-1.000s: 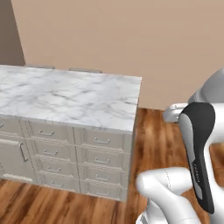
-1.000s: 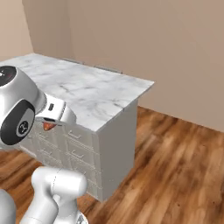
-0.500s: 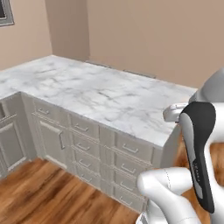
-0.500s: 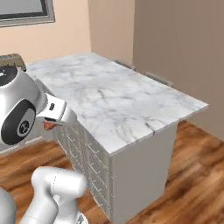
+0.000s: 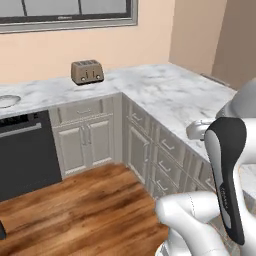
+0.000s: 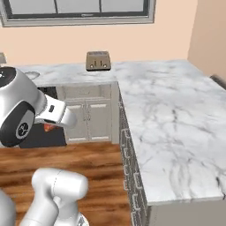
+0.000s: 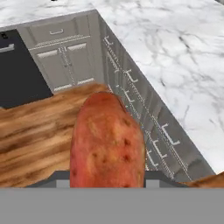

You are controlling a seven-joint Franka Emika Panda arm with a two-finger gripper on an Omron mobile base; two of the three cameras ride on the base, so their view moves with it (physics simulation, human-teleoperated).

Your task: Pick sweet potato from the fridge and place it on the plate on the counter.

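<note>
My gripper (image 6: 47, 128) is clamped on the sweet potato (image 7: 107, 142). In the hand view the potato rises from the bottom edge and stands big in the middle, orange-red skin with small dark pits, rounded tip pointing up in the picture. My fingertips are hidden behind it, so I can't see the contact itself. In the right base view an orange bit shows just under my wrist, low at the left, in front of the dark appliance (image 6: 37, 134). The potato hangs over the wood floor (image 7: 35, 135), not over the counter (image 6: 176, 128). The counter is an L: one run along the far wall under the window (image 6: 79, 9), the other coming toward me on the right. The marble top is white with grey veins, with cream drawer fronts (image 7: 144, 118) below it. A toaster (image 6: 98, 60) sits on the far run near the corner, against the wall. In the left base view the same toaster (image 5: 87, 72) is at centre left, and a round pale rim (image 5: 7, 101) shows on the far run at the left edge; I can't tell what it is. A dark appliance front (image 5: 25, 155) sits below that run. In the hand view the cabinet corner is just above the tip of the potato, with the floor to its left.
</note>
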